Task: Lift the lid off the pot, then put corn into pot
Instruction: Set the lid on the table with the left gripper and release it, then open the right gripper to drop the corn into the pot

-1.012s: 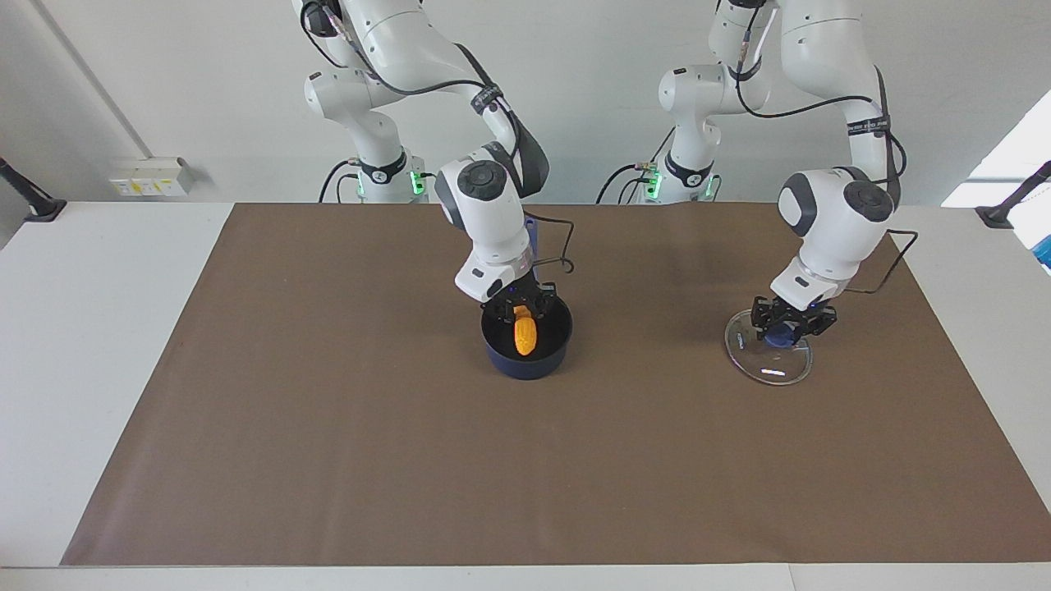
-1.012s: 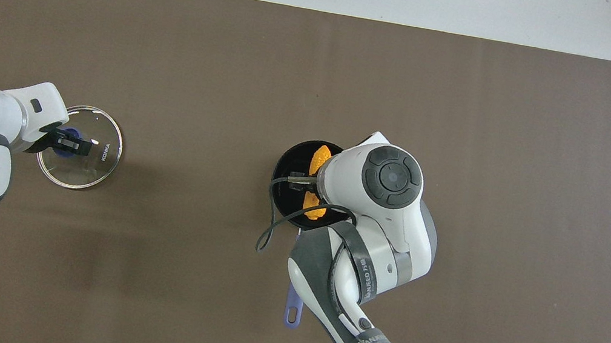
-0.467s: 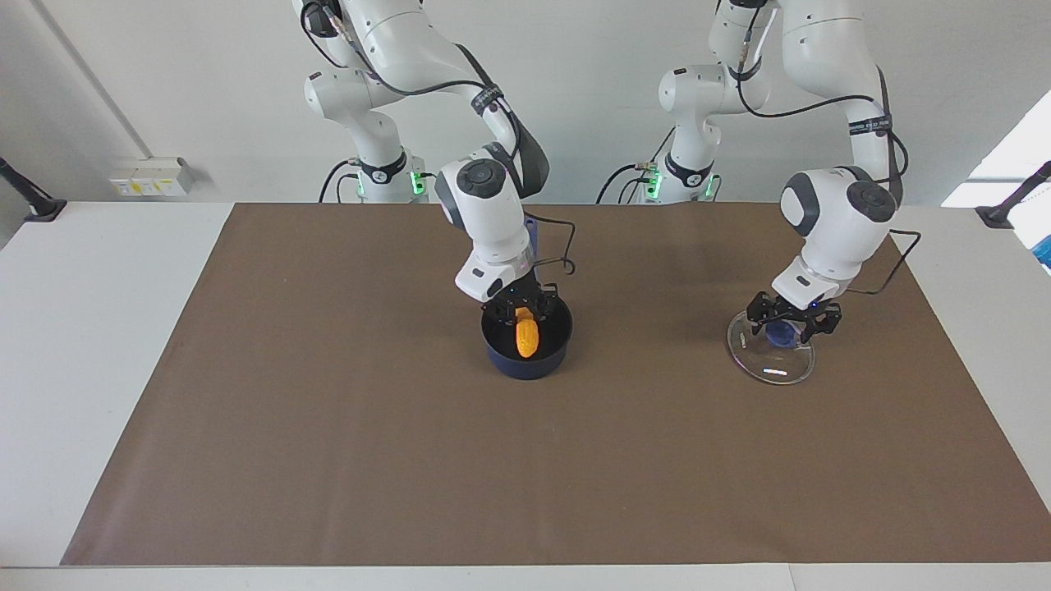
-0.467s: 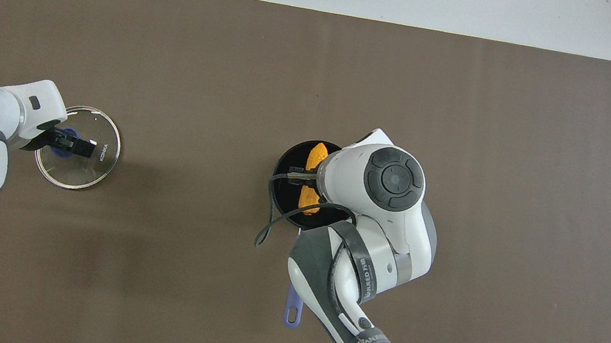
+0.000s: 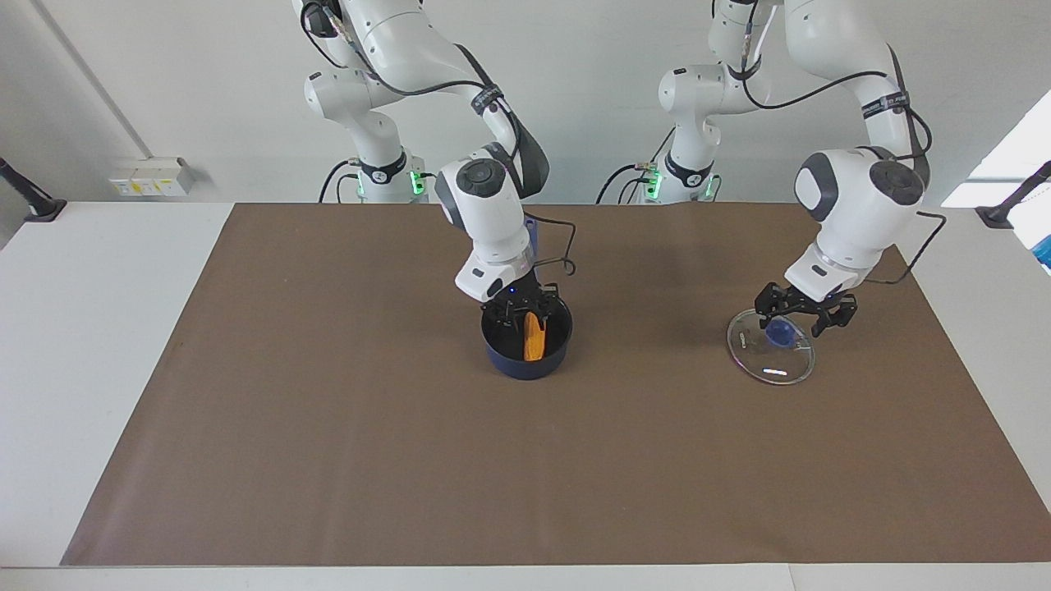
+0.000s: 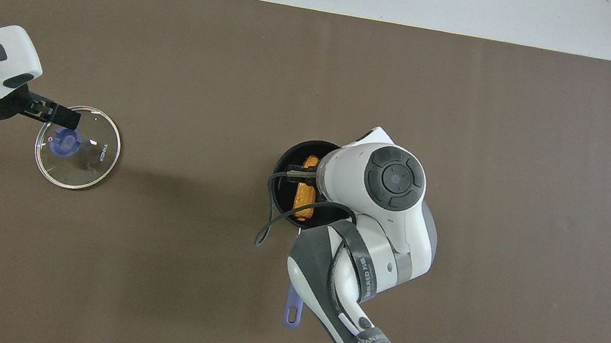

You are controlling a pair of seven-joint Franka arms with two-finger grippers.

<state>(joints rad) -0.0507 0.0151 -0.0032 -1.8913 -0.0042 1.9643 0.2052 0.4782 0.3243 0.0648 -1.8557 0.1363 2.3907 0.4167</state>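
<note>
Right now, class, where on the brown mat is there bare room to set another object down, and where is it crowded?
Bare mat runs along the edge farthest from the robots, between pot and lid, and at the right arm's end. Crowded spots: the pot, where the right tool stands over the corn, and the lid under the open left tool.

A brown mat (image 5: pixel 410 460) covers the white table (image 5: pixel 98 345); a wall socket (image 5: pixel 152 176) nearby.

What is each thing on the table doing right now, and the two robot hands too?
lid: off the pot, flat on the mat, untouched.
pot: uncovered, corn inside.
corn: in the pot, standing on end.
left gripper: jaws open, above the lid.
right gripper: at the pot's mouth, over the corn.
</note>
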